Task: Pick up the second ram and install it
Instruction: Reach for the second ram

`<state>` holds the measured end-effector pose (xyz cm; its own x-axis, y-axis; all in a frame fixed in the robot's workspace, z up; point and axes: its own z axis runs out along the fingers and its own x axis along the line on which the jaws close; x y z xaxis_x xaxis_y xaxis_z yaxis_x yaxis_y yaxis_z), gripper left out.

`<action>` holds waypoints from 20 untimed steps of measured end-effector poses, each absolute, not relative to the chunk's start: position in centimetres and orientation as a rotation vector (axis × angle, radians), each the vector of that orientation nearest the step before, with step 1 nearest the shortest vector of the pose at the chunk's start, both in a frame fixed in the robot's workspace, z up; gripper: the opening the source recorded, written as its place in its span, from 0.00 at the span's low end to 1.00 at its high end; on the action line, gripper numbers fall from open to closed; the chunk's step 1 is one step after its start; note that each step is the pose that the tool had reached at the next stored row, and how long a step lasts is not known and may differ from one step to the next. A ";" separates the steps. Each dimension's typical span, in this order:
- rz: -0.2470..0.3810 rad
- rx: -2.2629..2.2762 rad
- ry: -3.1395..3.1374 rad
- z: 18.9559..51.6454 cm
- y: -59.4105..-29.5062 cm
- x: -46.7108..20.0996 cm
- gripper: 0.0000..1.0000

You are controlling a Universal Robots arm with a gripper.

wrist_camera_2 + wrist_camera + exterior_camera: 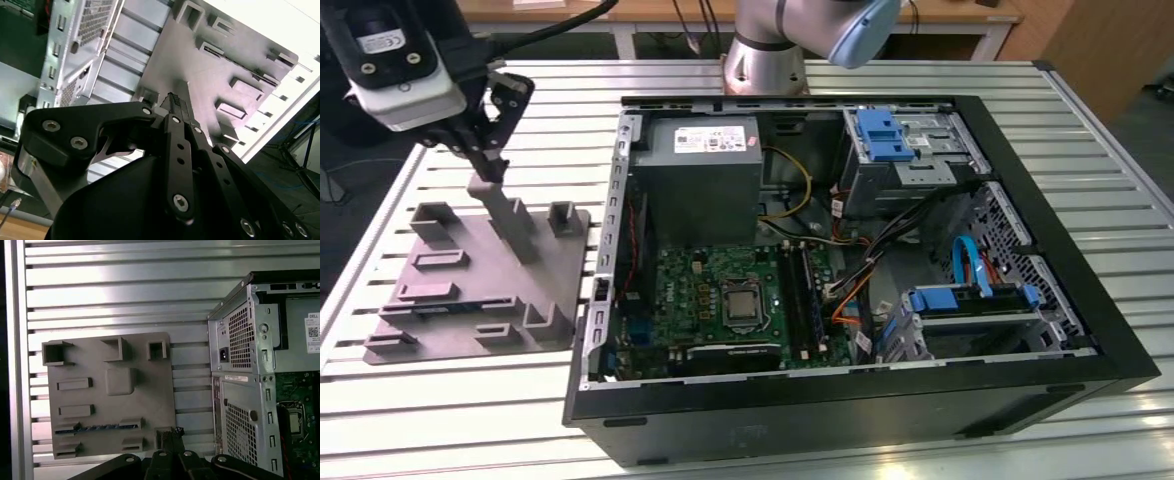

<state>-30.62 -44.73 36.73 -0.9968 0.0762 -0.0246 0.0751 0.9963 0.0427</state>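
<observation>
Second ram point(95, 428) stands edge-up in a slot of the grey fixture block point(145, 390), gripper point(171, 433) over that block's edge, jaws clenched empty; treat it as light, stiff, fragile, and grip its flat faces mid-length, off the chips.

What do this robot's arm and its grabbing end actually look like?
The arm is built from round silver-grey tubes, with a pale blue cap on one joint. A black cable runs to the wrist, where there is a light grey box. The gripper is black: flat, angular link bars pinned with shiny silver screws, narrowing to a slim tip.
</observation>
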 end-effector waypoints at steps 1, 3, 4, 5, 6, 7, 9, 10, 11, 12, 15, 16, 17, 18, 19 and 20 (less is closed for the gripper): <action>0.065 0.118 3.113 36.6 -44.7 -30.9 0.11; 0.065 0.118 3.113 36.2 -44.8 -31.2 0.11; 0.065 0.118 3.113 36.1 -44.8 -31.4 0.11; 0.065 0.118 3.113 35.9 -44.8 -31.6 0.11; 0.065 0.118 3.113 35.8 -44.8 -31.8 0.11; 0.065 0.118 3.113 35.7 -44.8 -32.0 0.11; 0.065 0.118 3.113 35.4 -44.9 -32.5 0.11; 0.065 0.118 3.113 35.3 -44.9 -32.8 0.11; 0.065 0.118 3.113 35.1 -45.0 -33.0 0.11; 0.065 0.118 3.113 35.0 -45.1 -33.3 0.11; 0.065 0.118 3.113 34.6 -45.3 -34.2 0.11; 0.065 0.118 3.113 34.5 -45.3 -34.3 0.11; 0.065 0.118 3.113 34.5 -45.3 -34.5 0.11; 0.065 0.118 3.113 34.4 -45.4 -34.6 0.11; 0.065 0.118 3.113 34.4 -45.4 -34.7 0.11; 0.065 0.118 3.113 34.3 -45.4 -34.8 0.11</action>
